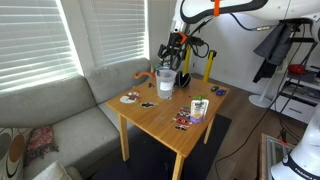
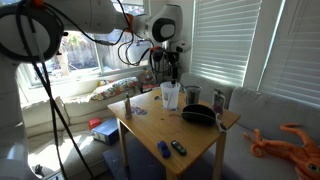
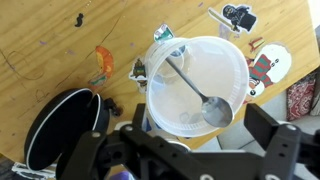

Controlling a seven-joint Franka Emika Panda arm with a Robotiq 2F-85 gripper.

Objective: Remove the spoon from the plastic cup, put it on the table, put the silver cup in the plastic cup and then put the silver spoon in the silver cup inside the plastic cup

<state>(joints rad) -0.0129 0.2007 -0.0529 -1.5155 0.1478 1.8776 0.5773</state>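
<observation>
My gripper (image 3: 185, 152) hangs spread above the plastic cup (image 3: 175, 108), the spoon (image 3: 212, 108) lies inside that cup, and the silver cup (image 2: 191, 95) stands beside it on the table (image 3: 50, 40), so I judge every step remains.

- The silver cup (image 3: 166, 34): largely hidden behind the plastic cup (image 3: 215, 65).
- The black case (image 3: 60, 125) beside the plastic cup: partly hidden by the pincer.
- The pincer (image 3: 185, 152): blurred, cropped below.
</observation>
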